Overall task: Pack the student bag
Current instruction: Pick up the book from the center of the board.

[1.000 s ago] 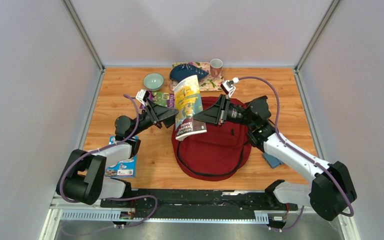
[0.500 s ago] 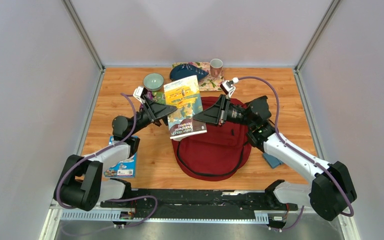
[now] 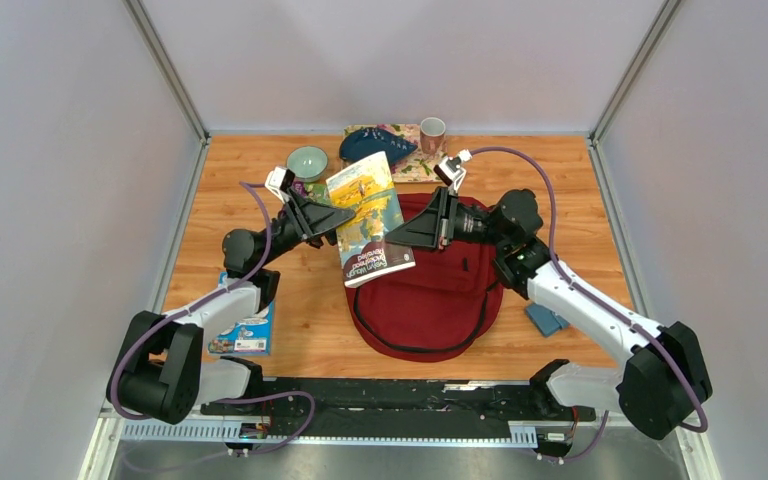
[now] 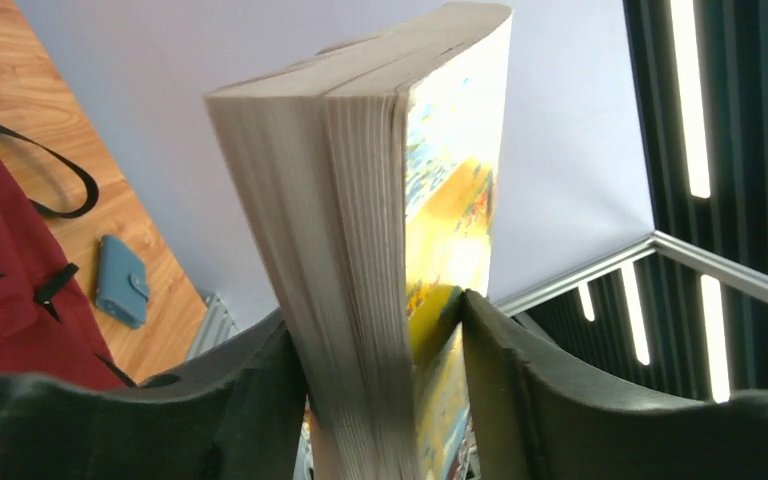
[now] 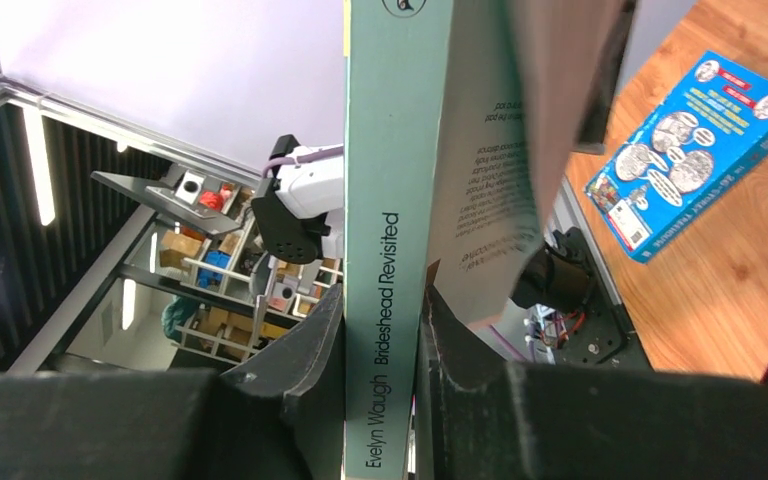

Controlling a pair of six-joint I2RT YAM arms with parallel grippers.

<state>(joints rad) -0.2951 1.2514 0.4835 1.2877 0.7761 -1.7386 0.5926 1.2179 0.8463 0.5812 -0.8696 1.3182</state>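
A paperback book [image 3: 370, 215] with a yellow and blue cover hangs in the air over the far edge of the student bag [image 3: 430, 300], a dark red backpack lying flat mid-table. My left gripper [image 3: 343, 216] is closing on the book's page edge, its fingers either side of the pages and cover in the left wrist view [image 4: 380, 310]. My right gripper [image 3: 402, 236] is shut on the book's pale green spine [image 5: 390, 150], seen between its fingers in the right wrist view [image 5: 380, 300]. A corner of the bag [image 4: 0, 280] shows in the left wrist view.
A small blue wallet [image 3: 545, 320] lies right of the bag. A blue printed box [image 3: 245, 325] lies at the near left. At the back stand a green bowl [image 3: 307, 161], a mug [image 3: 432, 132] and a dark blue pouch [image 3: 375, 143] on a floral book [image 3: 422, 166].
The book has tilted a little flatter, cover facing up. My left gripper has lifted slightly with it; my right gripper has barely moved.
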